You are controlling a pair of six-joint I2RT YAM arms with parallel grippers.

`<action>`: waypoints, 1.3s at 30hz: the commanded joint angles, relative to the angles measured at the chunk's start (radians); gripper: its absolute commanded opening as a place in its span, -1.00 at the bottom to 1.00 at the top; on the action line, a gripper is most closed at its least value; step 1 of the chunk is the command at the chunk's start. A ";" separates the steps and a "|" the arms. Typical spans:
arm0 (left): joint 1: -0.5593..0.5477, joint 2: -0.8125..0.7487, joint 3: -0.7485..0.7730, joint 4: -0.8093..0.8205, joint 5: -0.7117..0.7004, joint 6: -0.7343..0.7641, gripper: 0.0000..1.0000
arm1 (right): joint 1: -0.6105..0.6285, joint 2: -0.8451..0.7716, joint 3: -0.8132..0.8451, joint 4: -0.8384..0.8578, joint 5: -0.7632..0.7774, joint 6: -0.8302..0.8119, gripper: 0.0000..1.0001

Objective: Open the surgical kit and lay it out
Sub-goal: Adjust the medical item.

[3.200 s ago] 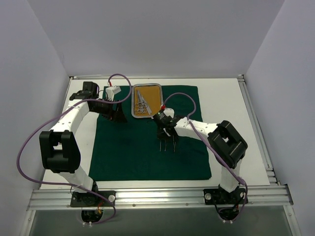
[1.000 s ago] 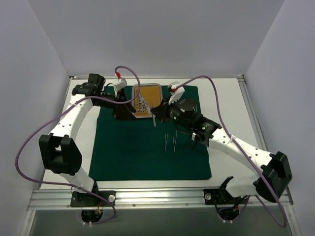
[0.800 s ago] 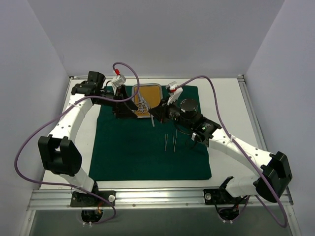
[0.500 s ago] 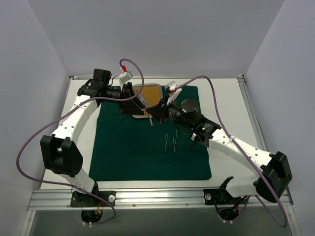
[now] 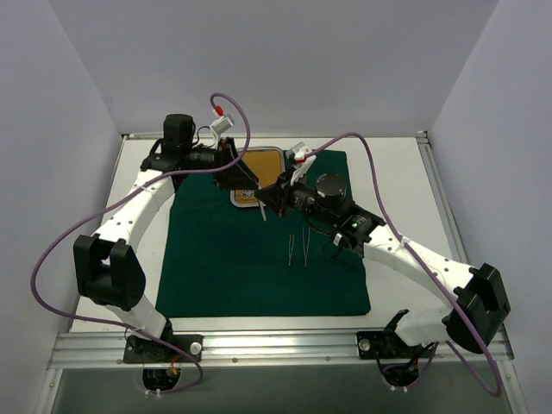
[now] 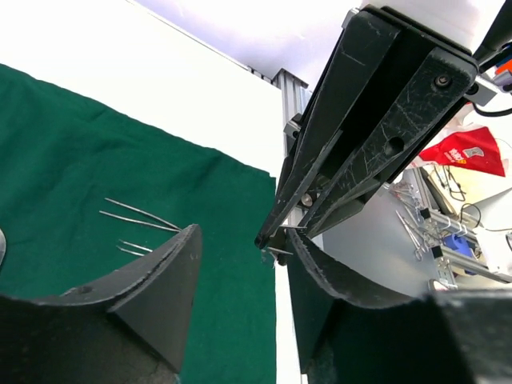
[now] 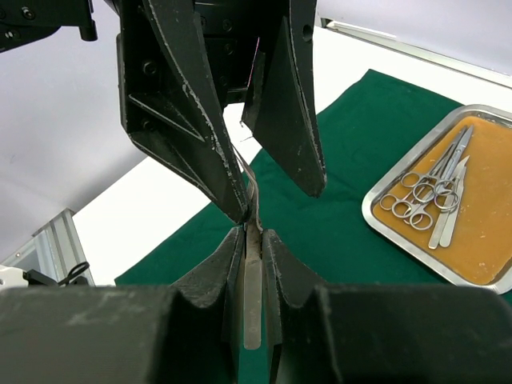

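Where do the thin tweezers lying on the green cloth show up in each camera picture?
Top external: the tweezers lie side by side near the middle of the green cloth.
Left wrist: the tweezers are left of centre, on the cloth.
Right wrist: not in it.
Shared landmark: the green cloth, in all three views.

A plain dark green cloth covered a white table. The tray had a silver rim and orange-brown floor. Its instruments, the loose tweezers and the held tweezers were silver. The left gripper and right gripper were black with pale scuffs, the arms white with black joints, the cables purple.
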 commanded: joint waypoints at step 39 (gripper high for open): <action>-0.046 0.026 0.011 -0.095 -0.426 -0.103 -0.95 | 0.202 0.230 0.288 -0.379 0.690 0.051 -0.32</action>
